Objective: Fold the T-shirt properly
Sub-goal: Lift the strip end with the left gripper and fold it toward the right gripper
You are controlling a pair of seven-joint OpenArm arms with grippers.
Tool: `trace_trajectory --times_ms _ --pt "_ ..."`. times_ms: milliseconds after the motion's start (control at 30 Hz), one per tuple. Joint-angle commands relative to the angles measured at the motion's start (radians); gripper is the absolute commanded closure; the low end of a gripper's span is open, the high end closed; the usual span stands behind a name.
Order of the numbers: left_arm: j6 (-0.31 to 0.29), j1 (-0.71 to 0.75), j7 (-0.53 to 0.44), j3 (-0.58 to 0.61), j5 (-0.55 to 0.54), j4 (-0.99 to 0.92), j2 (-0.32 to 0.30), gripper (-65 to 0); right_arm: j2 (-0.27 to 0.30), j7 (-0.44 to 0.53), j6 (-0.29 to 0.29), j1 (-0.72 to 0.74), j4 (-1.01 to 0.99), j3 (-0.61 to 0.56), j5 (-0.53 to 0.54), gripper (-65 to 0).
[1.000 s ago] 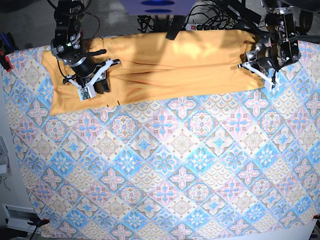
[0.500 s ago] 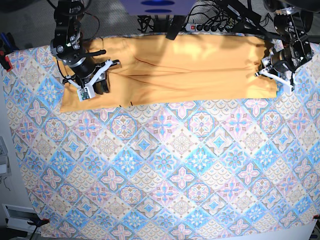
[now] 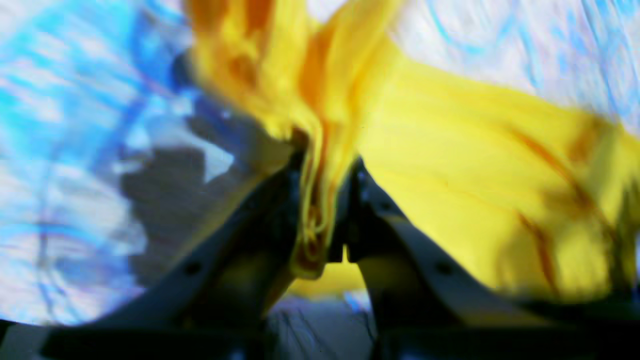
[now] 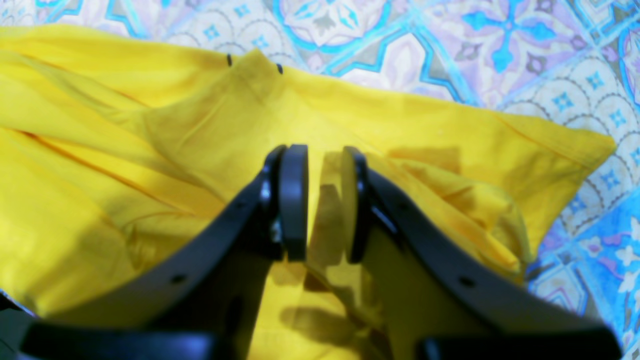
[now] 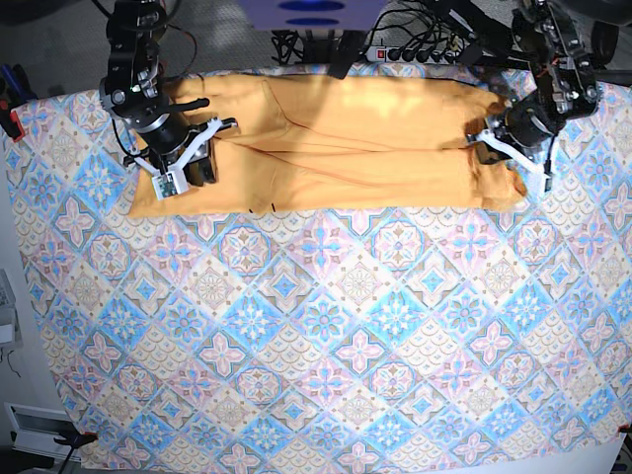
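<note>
The yellow-orange T-shirt lies in a long band across the far side of the table, creased along its middle. My left gripper is at its right end. In the blurred left wrist view this gripper is shut on a bunched fold of the T-shirt. My right gripper hovers over the shirt's left part. Seen from the right wrist, the right gripper is open by a narrow gap, nothing between its pads, their shadows falling on the T-shirt below.
A blue-pink-white diamond-patterned cloth covers the whole table. A power strip and cables run behind the far edge. A red clamp grips the cloth at the left edge.
My left gripper pulled the shirt's end right, then came back left and nearer, bunching that end. The shirt's left edge slid right. The right arm has not moved.
</note>
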Motion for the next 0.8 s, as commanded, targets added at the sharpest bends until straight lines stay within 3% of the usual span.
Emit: trace_trajectory --times_ms 0,133,367,600,767 --pt "-0.001 -0.006 -0.010 0.007 -0.016 0.025 0.015 0.0 0.006 0.023 0.000 0.004 0.015 0.007 0.009 -11.7" --pt "-0.001 -0.006 0.000 0.027 -0.095 0.023 0.058 0.0 0.006 0.025 0.000 0.001 0.015 0.009 0.009 -11.7" --pt "0.010 -0.040 -0.010 0.156 -0.207 0.019 0.074 0.0 0.008 0.025 0.000 0.000 0.015 0.010 0.009 -11.7" --pt "0.010 -0.072 -0.002 0.167 -0.213 -0.001 0.163 0.0 0.008 0.025 0.000 0.000 0.015 0.010 0.009 -11.7" --pt "0.010 -0.077 -0.011 0.228 -0.214 -0.044 0.163 0.0 0.022 0.025 0.000 0.001 0.015 0.010 0.009 -11.7"
